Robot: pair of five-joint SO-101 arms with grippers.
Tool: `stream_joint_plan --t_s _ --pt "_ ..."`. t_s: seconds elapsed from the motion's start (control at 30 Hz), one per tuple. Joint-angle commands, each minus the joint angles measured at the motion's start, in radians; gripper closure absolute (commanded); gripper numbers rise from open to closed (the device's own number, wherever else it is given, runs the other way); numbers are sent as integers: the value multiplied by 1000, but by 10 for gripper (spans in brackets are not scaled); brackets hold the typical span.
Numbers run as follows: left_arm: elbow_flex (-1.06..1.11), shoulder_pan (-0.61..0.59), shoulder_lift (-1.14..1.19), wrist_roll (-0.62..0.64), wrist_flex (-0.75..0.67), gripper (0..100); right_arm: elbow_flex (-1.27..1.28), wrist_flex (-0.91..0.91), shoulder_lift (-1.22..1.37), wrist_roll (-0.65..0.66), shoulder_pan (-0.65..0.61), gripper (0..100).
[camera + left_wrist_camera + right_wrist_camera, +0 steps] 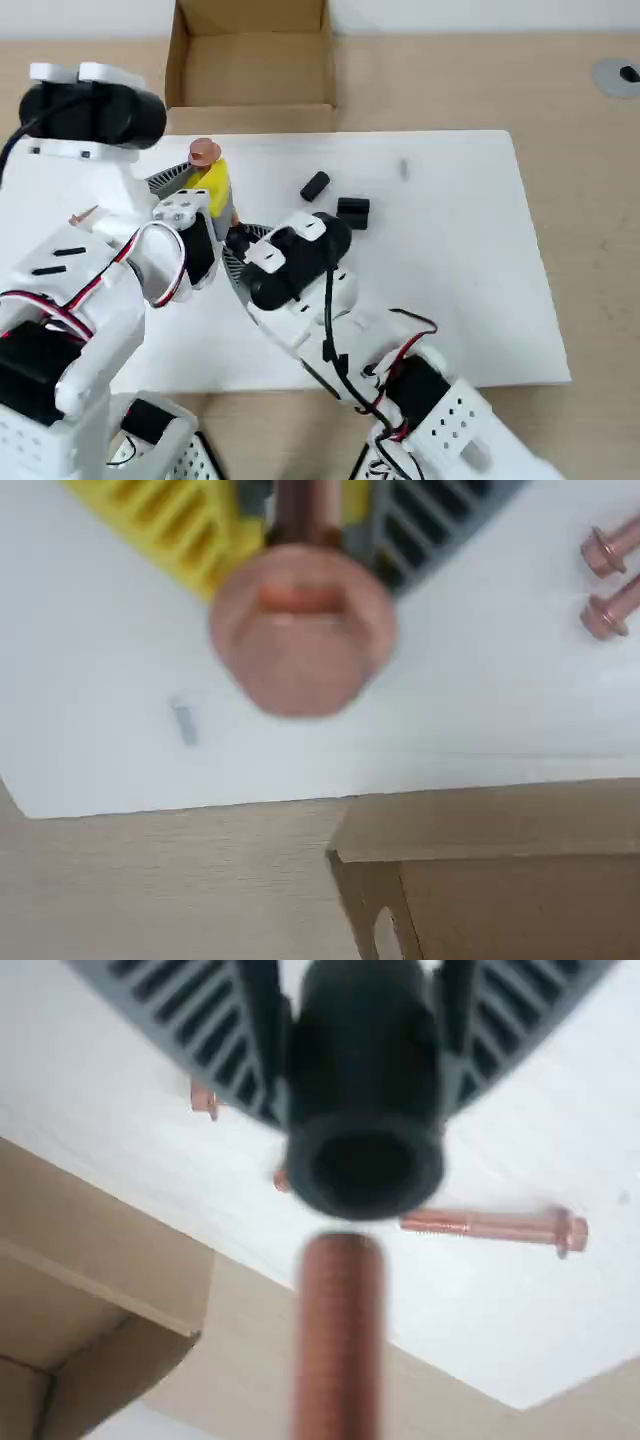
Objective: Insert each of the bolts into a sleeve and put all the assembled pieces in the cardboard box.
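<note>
Bolt-to-sleeve alignment above the white board (450,250), which lies on the wooden surface (585,200).

My left tool (305,505), with one yellow finger and one grey, is clenched on the shank of a copper-coloured bolt (303,630). Its flanged head points toward the cardboard box (250,60).

My right tool (365,1030) is clenched on a black sleeve (365,1150), held between two grey ribbed fingers. The sleeve's open bore faces the threaded end of the held bolt. That end sits just in front of the bore and in line with it, not yet inside. I cannot tell whether the two touch.

A loose sleeve (314,186) and a second loose sleeve (353,212) lie near each other on the board, beside my right arm. A spare bolt (608,552) and another spare bolt (605,615) lie side by side on the board.

The cardboard box stands open on the surface, against the board's far edge. A small grey mark (404,168) on the board is too small to read.
</note>
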Motion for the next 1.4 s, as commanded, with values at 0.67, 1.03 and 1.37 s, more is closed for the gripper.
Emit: stream_joint_plan --t_s 0.67,1.03,1.37 --pt "-84 -37 4 -38 48 993 -1 -31 -16 -2 -10 988" --pt "-86 -34 1 -18 94 993 2 -72 -15 -2 -10 988" --pt "-84 -32 2 -18 51 993 2 -71 -15 -2 -10 988"
